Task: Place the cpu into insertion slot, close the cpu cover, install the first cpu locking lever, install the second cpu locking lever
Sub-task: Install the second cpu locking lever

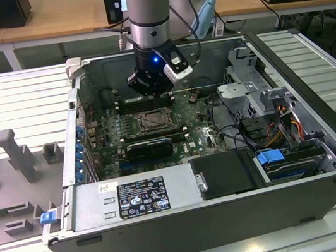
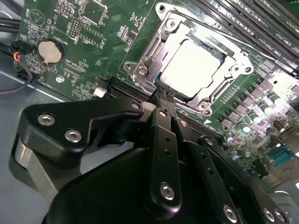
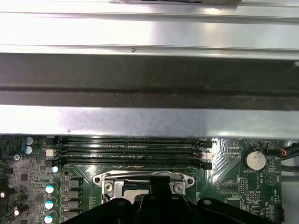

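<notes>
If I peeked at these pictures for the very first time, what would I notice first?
Probably the robot arm reaching down into the open computer case, its gripper above the green motherboard. In the second wrist view, the shiny pale cpu sits in the insertion slot, with the silvery cpu cover framing it, just past the black fingers.

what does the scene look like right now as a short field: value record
setting: open computer case lying on a slatted table, green motherboard inside
cpu: pale square chip seated in the insertion slot
cpu cover: silvery frame down around the chip
pincer: fingers together, holding nothing, tips at the socket's edge
arm: reaches down into the case over the socket
nearby: coin cell battery, long black memory slots beside the socket
levers: latched or not, cannot tell
</notes>
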Robot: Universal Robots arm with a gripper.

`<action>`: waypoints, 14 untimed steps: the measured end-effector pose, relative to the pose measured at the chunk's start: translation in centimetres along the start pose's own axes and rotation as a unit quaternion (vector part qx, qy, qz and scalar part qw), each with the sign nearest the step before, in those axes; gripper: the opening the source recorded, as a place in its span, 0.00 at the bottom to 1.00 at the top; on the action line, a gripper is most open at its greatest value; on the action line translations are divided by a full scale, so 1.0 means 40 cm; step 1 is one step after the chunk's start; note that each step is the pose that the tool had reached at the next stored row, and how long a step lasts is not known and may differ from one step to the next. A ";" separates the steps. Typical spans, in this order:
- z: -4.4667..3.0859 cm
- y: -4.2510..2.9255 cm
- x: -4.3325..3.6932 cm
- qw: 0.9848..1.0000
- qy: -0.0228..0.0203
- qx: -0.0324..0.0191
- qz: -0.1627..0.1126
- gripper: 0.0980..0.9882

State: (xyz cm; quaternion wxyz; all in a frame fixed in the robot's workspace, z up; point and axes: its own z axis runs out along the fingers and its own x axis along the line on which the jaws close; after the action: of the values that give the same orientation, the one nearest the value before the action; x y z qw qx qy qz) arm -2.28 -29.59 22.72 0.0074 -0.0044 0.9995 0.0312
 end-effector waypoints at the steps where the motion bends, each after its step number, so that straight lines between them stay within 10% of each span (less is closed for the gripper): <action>1: 0.000 0.000 0.000 1.000 0.000 0.000 0.000 0.01; 14: -0.014 -0.009 0.000 1.000 0.000 0.002 0.000 0.01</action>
State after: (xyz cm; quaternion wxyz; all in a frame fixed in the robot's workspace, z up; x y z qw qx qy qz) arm -2.28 -29.98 23.24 0.0073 -0.0045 0.9995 0.0289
